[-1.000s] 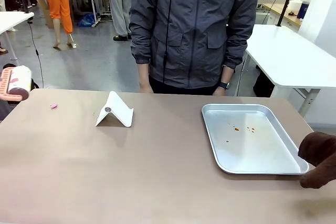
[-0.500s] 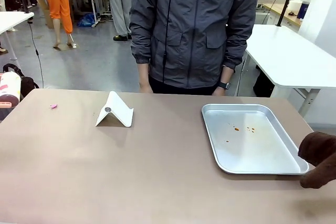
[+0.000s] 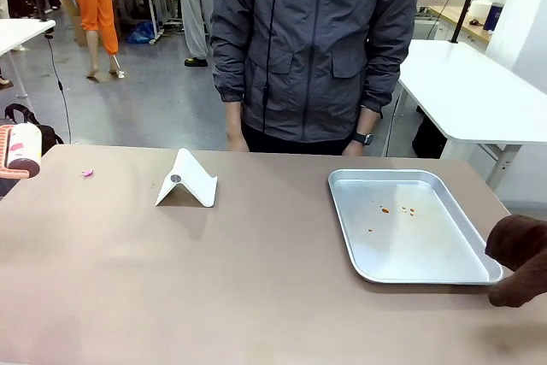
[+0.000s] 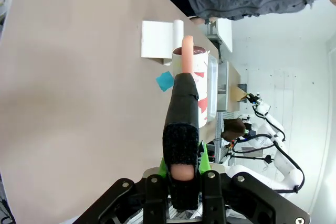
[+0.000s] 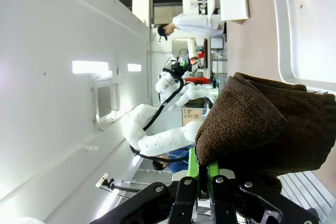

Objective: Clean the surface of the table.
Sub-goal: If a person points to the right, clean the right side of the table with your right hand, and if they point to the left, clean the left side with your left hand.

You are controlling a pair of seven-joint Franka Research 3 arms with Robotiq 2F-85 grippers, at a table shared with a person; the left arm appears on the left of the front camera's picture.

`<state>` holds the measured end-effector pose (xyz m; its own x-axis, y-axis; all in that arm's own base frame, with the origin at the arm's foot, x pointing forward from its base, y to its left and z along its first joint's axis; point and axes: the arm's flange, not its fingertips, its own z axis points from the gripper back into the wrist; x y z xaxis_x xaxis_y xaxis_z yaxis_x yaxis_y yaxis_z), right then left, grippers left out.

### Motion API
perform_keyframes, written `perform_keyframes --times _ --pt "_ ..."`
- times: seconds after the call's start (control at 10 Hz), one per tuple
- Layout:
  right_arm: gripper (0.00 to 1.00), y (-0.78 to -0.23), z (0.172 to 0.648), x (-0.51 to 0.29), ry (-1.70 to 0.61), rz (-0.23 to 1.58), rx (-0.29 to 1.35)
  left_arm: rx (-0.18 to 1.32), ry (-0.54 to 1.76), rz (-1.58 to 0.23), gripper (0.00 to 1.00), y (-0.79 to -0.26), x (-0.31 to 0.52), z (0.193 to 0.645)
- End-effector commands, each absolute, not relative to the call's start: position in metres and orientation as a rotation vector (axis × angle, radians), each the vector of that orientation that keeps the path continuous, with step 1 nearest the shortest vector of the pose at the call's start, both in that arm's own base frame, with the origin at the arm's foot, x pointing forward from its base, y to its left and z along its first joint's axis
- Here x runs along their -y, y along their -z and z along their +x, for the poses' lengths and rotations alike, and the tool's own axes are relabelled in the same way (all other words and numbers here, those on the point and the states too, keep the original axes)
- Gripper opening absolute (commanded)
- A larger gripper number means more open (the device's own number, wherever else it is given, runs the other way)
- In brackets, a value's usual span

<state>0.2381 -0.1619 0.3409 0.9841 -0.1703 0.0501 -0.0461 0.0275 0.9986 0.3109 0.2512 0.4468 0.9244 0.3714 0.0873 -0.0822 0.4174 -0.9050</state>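
1. Gripping a lint roller (image 4: 184, 103) by its handle, the left fingers (image 4: 183, 165) are closed tight on it; the roller is held in the air, well above the far left corner of the surface
2. the right fingers (image 5: 200, 167) are pinched shut on a brown cloth (image 5: 262, 129), which hangs at the near right edge, just beside the tray (image 3: 427, 250)
3. the table (image 3: 256, 279) is a wide taupe surface spanning the whole front view
4. on it lie the silver tray at the right, dotted with a few reddish spots; a white folded card (image 3: 186, 179) left of middle; a small pink scrap (image 3: 87, 173) near the far left
5. a person (image 3: 312, 49) in a grey jacket stands at the far side
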Motion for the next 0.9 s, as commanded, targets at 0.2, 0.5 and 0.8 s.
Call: perform_keyframes --times 0.2,0.5,0.8 --pt "0.00 -0.347 0.236 0.162 0.104 1.538 0.165 0.263 -0.282 -1.019 0.22 -0.426 -0.276 0.398" --pt "0.00 -0.347 0.236 0.162 0.104 1.538 0.165 0.223 -0.325 -1.009 0.22 -0.402 -0.293 0.456" --pt "0.00 -0.347 0.236 0.162 0.104 1.538 0.165 0.193 -0.344 -0.984 0.22 -0.377 -0.300 0.493"
